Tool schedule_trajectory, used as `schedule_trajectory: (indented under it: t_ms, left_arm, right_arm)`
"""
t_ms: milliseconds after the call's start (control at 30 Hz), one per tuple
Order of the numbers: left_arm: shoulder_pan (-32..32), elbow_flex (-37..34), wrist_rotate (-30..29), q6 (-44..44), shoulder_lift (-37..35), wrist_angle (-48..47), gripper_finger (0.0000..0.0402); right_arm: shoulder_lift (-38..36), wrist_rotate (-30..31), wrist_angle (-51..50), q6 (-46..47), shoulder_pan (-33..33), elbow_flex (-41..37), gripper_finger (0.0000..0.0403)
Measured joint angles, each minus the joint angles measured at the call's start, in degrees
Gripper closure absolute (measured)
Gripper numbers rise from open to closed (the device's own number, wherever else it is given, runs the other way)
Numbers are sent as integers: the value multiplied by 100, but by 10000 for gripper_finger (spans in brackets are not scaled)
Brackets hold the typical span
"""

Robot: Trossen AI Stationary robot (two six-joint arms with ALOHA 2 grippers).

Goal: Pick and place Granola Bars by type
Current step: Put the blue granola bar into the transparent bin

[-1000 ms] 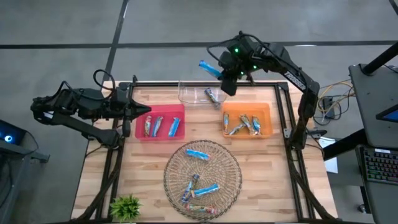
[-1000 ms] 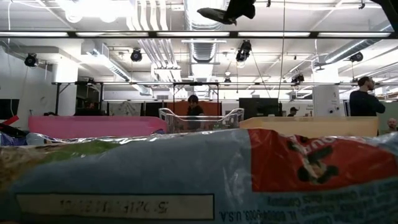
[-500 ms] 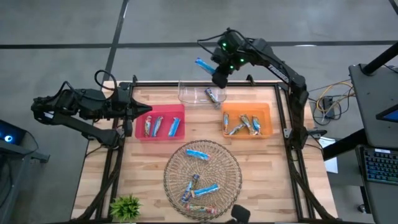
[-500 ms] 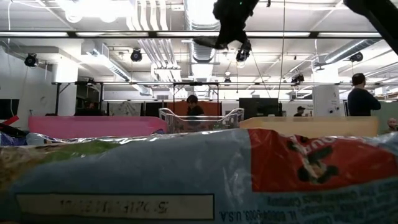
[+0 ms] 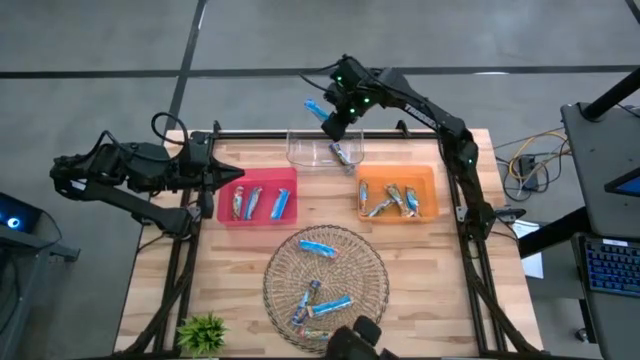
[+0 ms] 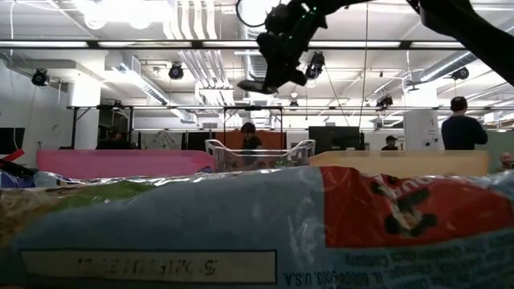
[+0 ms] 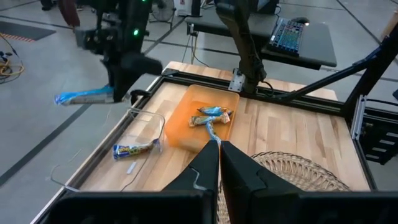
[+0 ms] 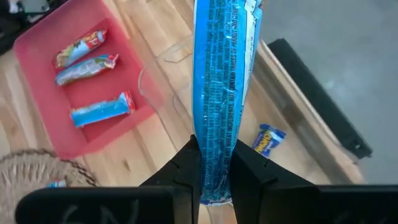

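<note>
My right gripper [image 5: 333, 118] hangs above the far rim of the clear tray [image 5: 312, 150], shut on a bright blue granola bar [image 5: 314, 108]. One bar [image 5: 345, 154] lies in the clear tray. Three bars lie in the red tray [image 5: 258, 178]. The orange tray [image 5: 430, 190] and the wicker basket [image 5: 370, 262] each hold several bars. My left gripper [image 5: 226, 181] waits shut by the red tray's left end, holding nothing. My right gripper pinches the blue bar at one end [image 8: 214, 163] between its two fingers. The fingers slant down from the table's far right, and the bar sticks out sideways from them, across their line. It is lifted clear, roughly level [image 6: 250, 85], above the clear tray.
A small green plant [image 5: 203, 331] stands at the near left corner. A dark thing has moved into view at the near edge, with a bar wrapper [image 6: 257, 233] right in front of the low camera. A black frame [image 5: 455, 200] runs along the table's edges. People stand in the room behind.
My right gripper has carried the blue bar toward the table's left along the far edge and downward, rolling its wrist as it went. It has stayed shut on the bar, which now hangs lower, over the clear tray's far rim.
</note>
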Motion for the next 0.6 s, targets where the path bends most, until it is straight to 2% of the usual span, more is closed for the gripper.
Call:
schedule_trajectory:
  t_ms: [600]
  left_arm:
    - [4, 0, -2, -16, 0, -1, 401]
  right_arm:
    - [767, 43, 317, 2076, 4, 1, 351]
